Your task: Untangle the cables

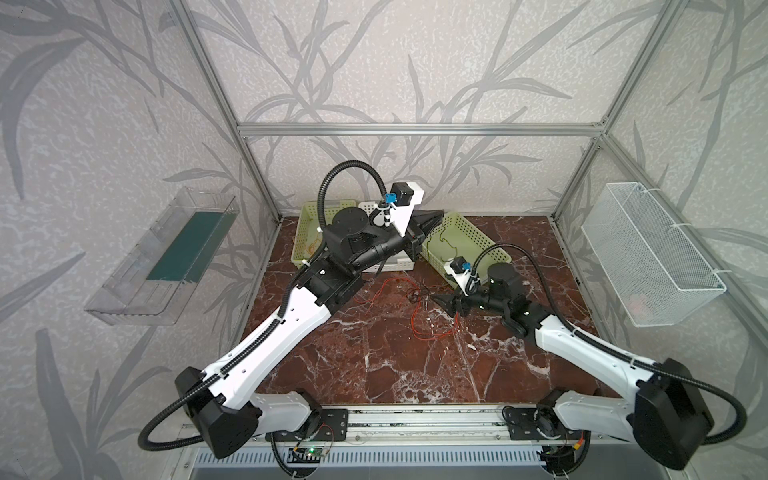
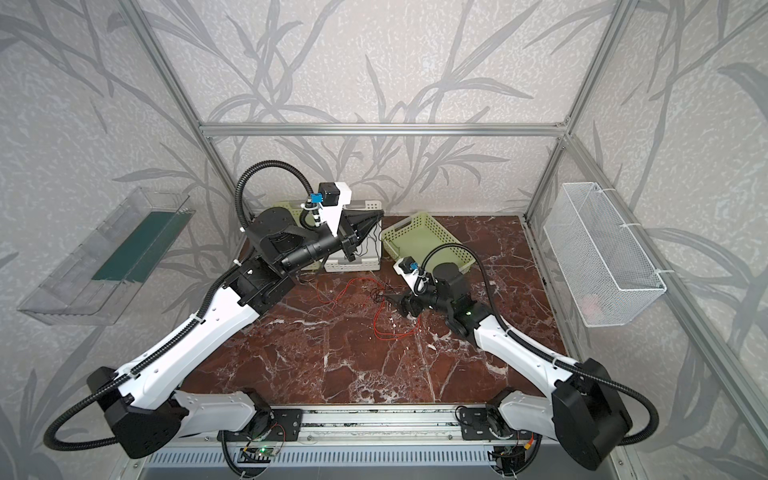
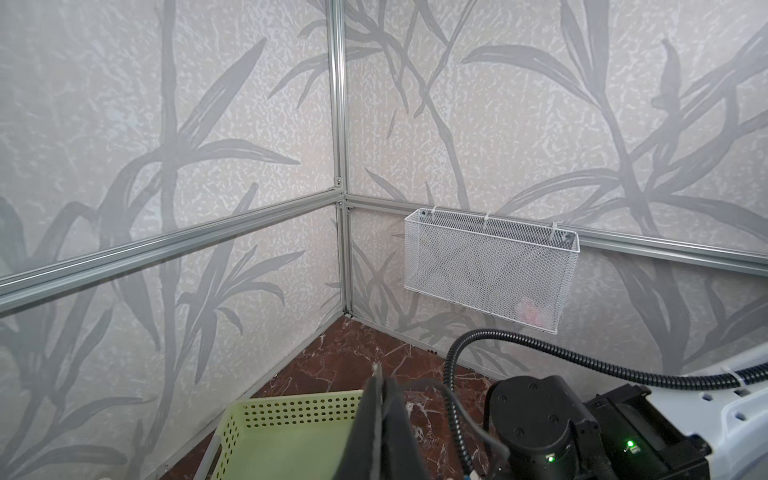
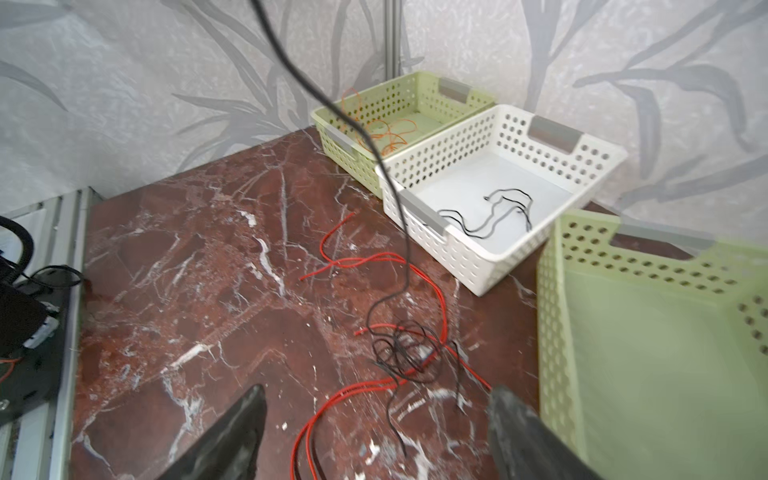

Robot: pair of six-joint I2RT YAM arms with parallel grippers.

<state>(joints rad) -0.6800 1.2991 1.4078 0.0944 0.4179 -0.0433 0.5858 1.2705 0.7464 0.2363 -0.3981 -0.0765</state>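
The left gripper (image 3: 380,399) hangs high over the baskets with its two fingers pressed together, and it seems to pinch a thin black cable (image 4: 376,156) that goes up tight from the table and leaves the right wrist view at the edge. The right gripper (image 4: 378,392) is low over the table (image 1: 374,365), its fingers wide apart with nothing between them, just beside the tangle (image 4: 405,349). In this tangle black loops lie over the red cables (image 4: 365,258), which spread in long curves on the dark red marble surface with white veins. At the back of the table stands a white basket (image 4: 457,143) with one black cable (image 4: 490,224) lying inside. Touching it on the far side is a green basket (image 4: 399,97) that holds an orange cable (image 4: 382,133). A second green basket (image 4: 648,266) stands tilted near the right gripper. Around the table are an aluminium frame (image 1: 415,129) and walls with grey leaf wallpaper. A white mesh basket (image 1: 648,249) hangs on the right wall and a clear tray (image 1: 166,257) on the left wall.
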